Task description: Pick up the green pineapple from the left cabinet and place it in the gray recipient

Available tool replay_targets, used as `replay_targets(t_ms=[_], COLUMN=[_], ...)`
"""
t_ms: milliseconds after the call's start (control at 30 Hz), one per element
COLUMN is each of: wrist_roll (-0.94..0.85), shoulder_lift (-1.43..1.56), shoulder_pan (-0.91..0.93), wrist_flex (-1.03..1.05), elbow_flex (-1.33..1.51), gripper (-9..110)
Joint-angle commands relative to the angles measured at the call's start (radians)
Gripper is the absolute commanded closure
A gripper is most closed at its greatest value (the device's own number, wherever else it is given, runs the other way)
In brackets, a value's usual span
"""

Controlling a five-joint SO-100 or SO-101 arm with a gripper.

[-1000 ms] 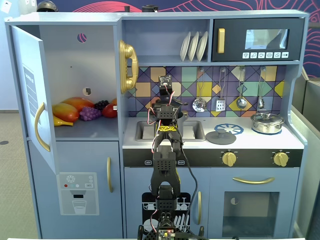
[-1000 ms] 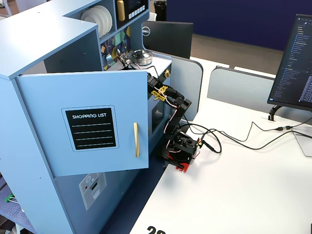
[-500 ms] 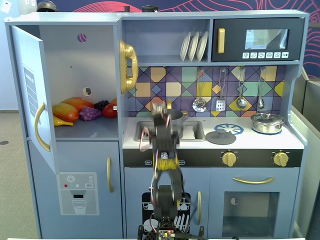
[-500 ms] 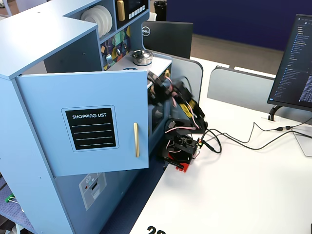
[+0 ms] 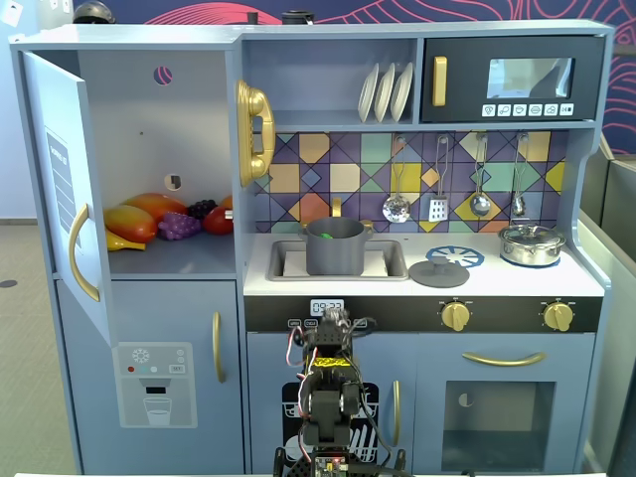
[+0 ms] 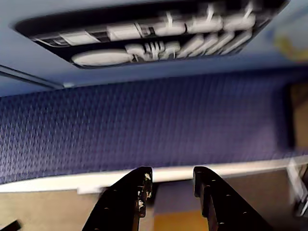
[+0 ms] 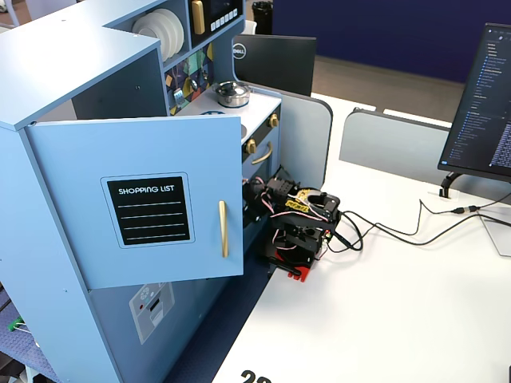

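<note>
The left cabinet (image 5: 149,129) stands with its door (image 5: 60,179) swung open; the door also shows in a fixed view (image 7: 136,199). Its shelf holds orange and red fruit and purple grapes (image 5: 179,226); no green pineapple shows there. The gray recipient (image 5: 334,253) stands in the sink, and a small bright green piece (image 5: 320,236), seemingly the pineapple, peeks over its rim. My arm (image 5: 328,388) is folded low in front of the kitchen, away from both. In the wrist view my gripper (image 6: 172,175) is open and empty, with floor behind it.
A flat gray lid (image 5: 438,271) and a shiny silver pot (image 5: 532,243) sit on the stove top. The arm (image 7: 299,223) stands on a white table with cables and a monitor (image 7: 483,96) to the right.
</note>
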Motion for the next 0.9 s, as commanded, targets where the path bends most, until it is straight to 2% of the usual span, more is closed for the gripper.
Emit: replay_targets(t_ms=[0,233,333,400,867], wrist_roll=[0.08,0.129,0.038,-0.009,0.025], shoulder_lift=[-0.012,0.219,0.225,0.225,0.225], shoulder_pan=[-0.029,-0.009,0.008,0.012,0.018], wrist_flex=[0.02,0.419,0.491,0.523,0.523], elbow_flex=[0.008,0.009,0.009,0.009,0.009], gripper=[101,101,101,101,100])
